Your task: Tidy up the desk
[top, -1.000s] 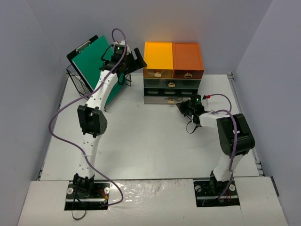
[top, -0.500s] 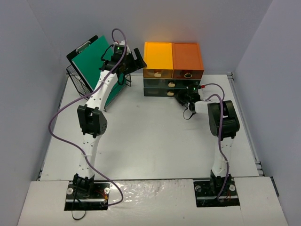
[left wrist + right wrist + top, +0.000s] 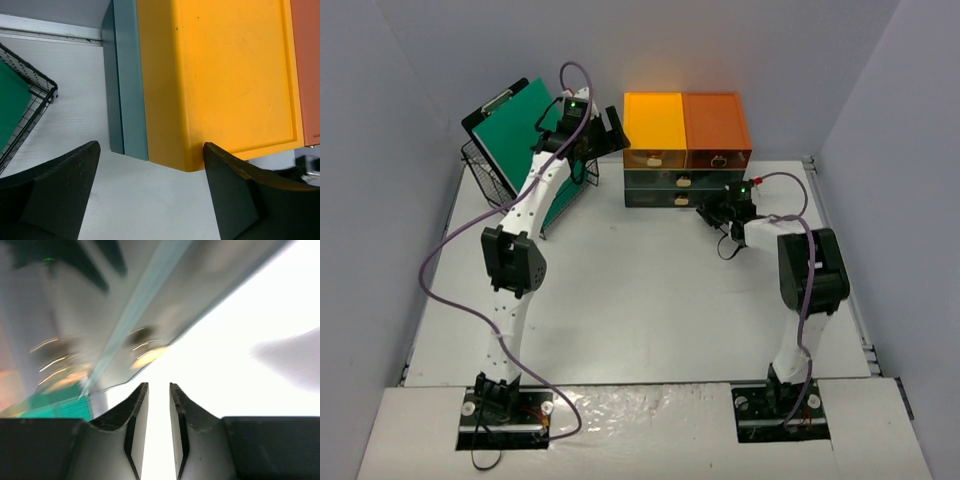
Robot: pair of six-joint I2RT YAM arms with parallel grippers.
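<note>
The desk (image 3: 640, 290) is a white tabletop with pale grey-blue walls. At its back stands a drawer unit: a yellow box (image 3: 655, 120) and an orange box (image 3: 718, 120) on top of grey drawers (image 3: 680, 180). My left gripper (image 3: 608, 128) is open and empty above the yellow box's left near corner (image 3: 225, 75); in the left wrist view (image 3: 151, 147) its jaws stand wide apart. My right gripper (image 3: 708, 212) is low in front of the grey drawers. In its blurred wrist view (image 3: 159, 386) the jaws stand a narrow gap apart with nothing between them.
A green clipboard (image 3: 515, 125) leans in a black wire basket (image 3: 485, 170) at the back left, just left of my left arm. The basket's rim (image 3: 30, 100) also shows in the left wrist view. The grey unit's side (image 3: 127, 90) sits beside the yellow box.
The lowest grey drawer, sticking out a second ago, is now flush with the unit. My right gripper went in to the drawer front and has drawn slightly back. The left arm barely moved.
</note>
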